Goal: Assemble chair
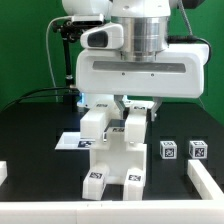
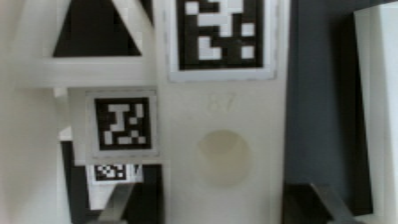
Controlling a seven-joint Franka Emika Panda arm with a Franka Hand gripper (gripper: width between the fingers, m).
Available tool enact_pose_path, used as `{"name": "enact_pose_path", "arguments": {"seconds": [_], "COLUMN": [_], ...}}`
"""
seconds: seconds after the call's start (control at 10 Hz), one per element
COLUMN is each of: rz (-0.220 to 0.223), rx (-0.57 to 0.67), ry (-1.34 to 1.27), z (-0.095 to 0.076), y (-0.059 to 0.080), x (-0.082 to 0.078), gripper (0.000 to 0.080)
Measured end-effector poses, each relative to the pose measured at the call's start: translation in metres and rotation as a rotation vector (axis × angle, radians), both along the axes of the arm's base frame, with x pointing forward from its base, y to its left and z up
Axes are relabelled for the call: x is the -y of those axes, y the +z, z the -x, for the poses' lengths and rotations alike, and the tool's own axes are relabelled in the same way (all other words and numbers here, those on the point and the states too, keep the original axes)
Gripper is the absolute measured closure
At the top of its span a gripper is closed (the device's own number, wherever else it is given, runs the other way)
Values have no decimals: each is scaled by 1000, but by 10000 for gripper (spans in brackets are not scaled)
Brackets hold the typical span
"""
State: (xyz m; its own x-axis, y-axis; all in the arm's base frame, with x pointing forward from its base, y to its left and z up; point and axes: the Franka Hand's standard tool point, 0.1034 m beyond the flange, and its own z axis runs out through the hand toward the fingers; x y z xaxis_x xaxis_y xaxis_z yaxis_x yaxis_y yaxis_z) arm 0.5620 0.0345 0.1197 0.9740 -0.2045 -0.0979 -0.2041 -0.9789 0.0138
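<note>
From fairly close, the exterior view takes in part of the black desk (image 1: 30,135). The half-built chair (image 1: 113,162) stands near its middle, a stack of chunky white tagged blocks, and the arm's broad white head (image 1: 140,62) hangs directly over it. The tool (image 1: 135,106) reaches down onto the level piece (image 1: 136,125) on the side of the stack towards the exterior view's right. A matching block (image 1: 95,124) sits beside that piece. The wrist view gives what I can't make out from here: the dark fingers (image 2: 324,200) sit against both sides of that level piece (image 2: 222,150), partly closed and gripping it. Its tags fill the picture, one large tag (image 2: 222,35) and two smaller ones (image 2: 121,122). That view shows little of the surroundings. In the exterior view two small tagged cubes (image 1: 168,150) (image 1: 198,150) sit apart on the right. The marker board (image 1: 68,143) lies flat to the left, partly hidden behind the chair. A low white rail (image 1: 205,180) edges the desk at the near right.
</note>
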Motion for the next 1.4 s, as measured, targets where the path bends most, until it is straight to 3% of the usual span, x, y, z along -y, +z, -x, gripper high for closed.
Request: {"name": "enact_pose_path", "arguments": {"seconds": [0.5, 0.9, 1.1, 1.2, 1.3, 1.4], "rz": [13, 12, 12, 13, 13, 13], "rx": [21, 29, 29, 29, 29, 29], "ry": [17, 35, 35, 35, 35, 35], "z": [-4, -6, -6, -6, -6, -6], "y": [-22, -22, -22, -22, -22, -22], "x": [7, 9, 9, 9, 9, 9], "gripper": [515, 515, 266, 266, 174, 157]}}
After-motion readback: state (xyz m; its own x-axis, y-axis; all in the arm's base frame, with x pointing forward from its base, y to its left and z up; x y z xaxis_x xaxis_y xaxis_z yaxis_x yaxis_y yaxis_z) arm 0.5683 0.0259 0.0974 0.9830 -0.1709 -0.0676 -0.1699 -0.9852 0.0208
